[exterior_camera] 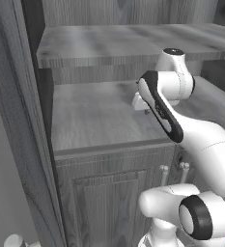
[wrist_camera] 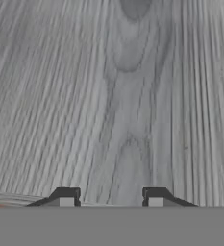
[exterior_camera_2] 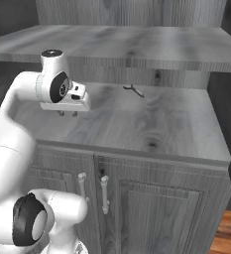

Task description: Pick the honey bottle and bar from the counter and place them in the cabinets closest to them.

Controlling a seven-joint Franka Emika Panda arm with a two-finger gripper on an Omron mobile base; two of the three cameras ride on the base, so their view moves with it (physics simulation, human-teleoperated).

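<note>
From the left base camera, the white arm reaches up over the lower shelf (exterior_camera: 99,116) of the open grey wood-grain cabinets, its hand tucked behind the wrist — the fingers themselves are hidden here. Above that shelf sits the upper shelf (exterior_camera: 128,43), and below it the panelled doors with two silver bar handles (exterior_camera: 183,171). Over to the right base camera: the gripper (exterior_camera_2: 67,113) hangs just above the lower shelf near its front left part, fingers pointing down at the wood, nothing between them that I can make out. A thin dark mark (exterior_camera_2: 133,90) lies further back on the shelf. Down the hand camera, the two dark fingertips (wrist_camera: 65,196) stand apart over bare wood grain — open, holding nothing. Neither the honey bottle nor the bar can be placed.
</note>
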